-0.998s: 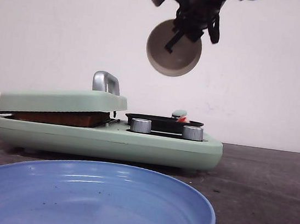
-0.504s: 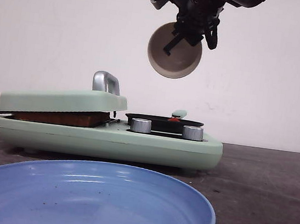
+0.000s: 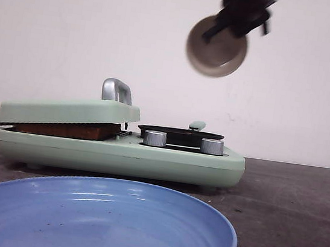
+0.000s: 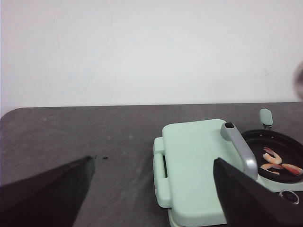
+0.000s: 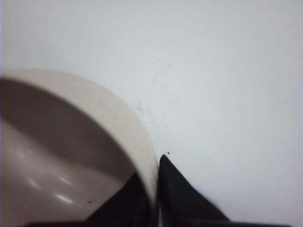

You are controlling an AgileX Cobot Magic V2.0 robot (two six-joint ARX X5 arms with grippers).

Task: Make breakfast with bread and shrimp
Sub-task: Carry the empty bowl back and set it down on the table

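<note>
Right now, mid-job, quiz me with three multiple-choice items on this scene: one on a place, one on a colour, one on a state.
1. Where are the shrimp?
A. in the black pan
B. on the blue plate
C. on the table

2. What colour is the plate nearest the front camera?
A. white
B. blue
C. black

3. What is the right end effector doing?
A. hanging open and empty
B. pressing the lid handle
C. gripping the beige bowl by its rim

Key: 1 A, the left wrist view shows them in the black pan. 2 B, its rim and basin are blue. 3 C, the bowl hangs tilted, its wall between the fingers.
</note>
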